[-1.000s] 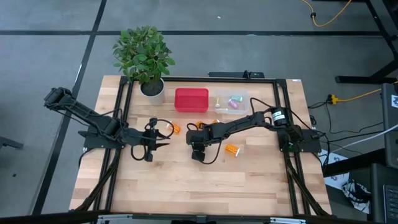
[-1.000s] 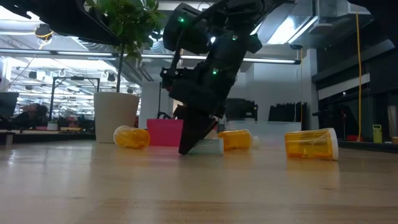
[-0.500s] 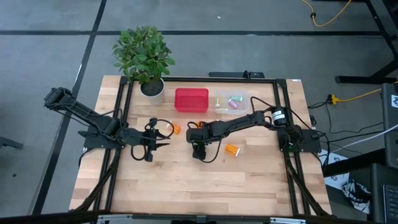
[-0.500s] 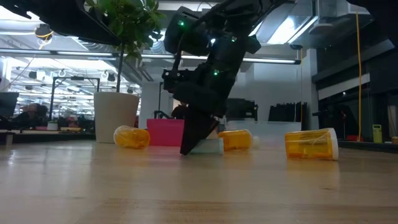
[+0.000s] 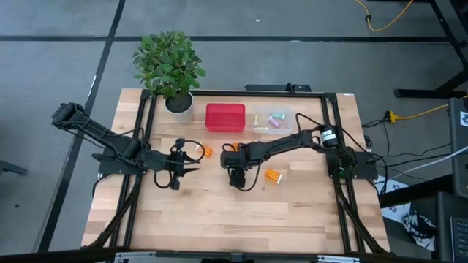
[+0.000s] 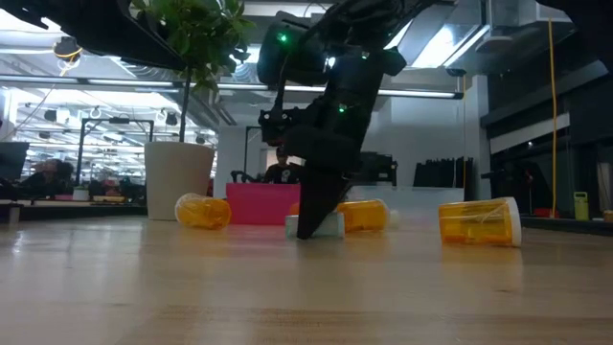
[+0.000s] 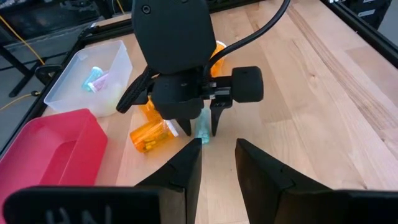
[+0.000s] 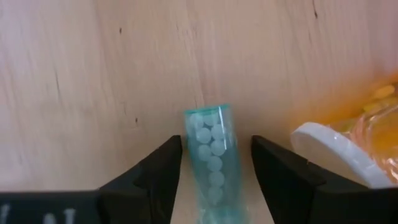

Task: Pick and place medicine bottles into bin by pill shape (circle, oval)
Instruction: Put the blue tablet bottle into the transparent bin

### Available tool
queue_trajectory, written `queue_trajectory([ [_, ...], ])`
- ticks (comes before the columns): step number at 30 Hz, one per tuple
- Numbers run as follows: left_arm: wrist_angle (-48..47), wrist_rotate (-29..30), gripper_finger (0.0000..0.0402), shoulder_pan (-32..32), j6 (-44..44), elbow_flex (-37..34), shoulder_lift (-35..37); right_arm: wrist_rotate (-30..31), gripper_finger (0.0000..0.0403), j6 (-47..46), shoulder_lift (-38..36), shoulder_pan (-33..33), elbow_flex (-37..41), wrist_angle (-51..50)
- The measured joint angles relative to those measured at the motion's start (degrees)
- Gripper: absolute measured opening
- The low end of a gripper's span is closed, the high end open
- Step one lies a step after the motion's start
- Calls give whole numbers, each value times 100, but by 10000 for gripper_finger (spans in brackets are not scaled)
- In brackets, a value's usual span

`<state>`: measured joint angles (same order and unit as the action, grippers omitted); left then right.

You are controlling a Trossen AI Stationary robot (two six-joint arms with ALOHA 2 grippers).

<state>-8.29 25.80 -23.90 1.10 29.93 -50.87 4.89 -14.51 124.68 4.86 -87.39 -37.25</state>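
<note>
A teal medicine bottle (image 8: 211, 143) with round white pills lies on its side on the table; it also shows in the left wrist view (image 7: 204, 132). My right gripper (image 8: 214, 180) points down at mid-table (image 5: 235, 177), open, one finger on each side of this bottle with a gap on both sides. Orange bottles lie on their sides nearby: one beside the teal one (image 7: 152, 134), one to the right (image 5: 273, 175) and one to the left (image 5: 206, 151). My left gripper (image 5: 191, 162) is open and empty, left of centre.
A red bin (image 5: 224, 117) and a clear bin (image 5: 273, 120) holding a few pastel bottles stand at the table's far side. A potted plant (image 5: 170, 66) stands at the far left corner. Black frame rails run along the table's left and right sides.
My right gripper has shifted a little toward the table's right and stands more upright. Its fingers, which were beside the teal bottle, now stand astride it. The bottle has stayed where it was.
</note>
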Motion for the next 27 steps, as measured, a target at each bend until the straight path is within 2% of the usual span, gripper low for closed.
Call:
queue_trajectory([
  [6, 1, 0, 92, 0, 0, 0, 0, 29, 153, -499, -2, 7, 7, -19],
  [15, 0, 1, 92, -2, -2, 0, 0, 486, 95, -1191, -128, 24, -110, -343],
  [17, 0, 0, 92, -2, -2, 0, 0, 772, 94, -1071, -269, 54, -162, -524],
  [20, -2, 2, 92, -3, -2, 0, 0, 1597, 103, -1072, -618, 104, -255, -1003],
  [27, -2, 6, 92, -4, -17, 0, 0, 3571, 107, -2052, -1186, -26, -263, -2667],
])
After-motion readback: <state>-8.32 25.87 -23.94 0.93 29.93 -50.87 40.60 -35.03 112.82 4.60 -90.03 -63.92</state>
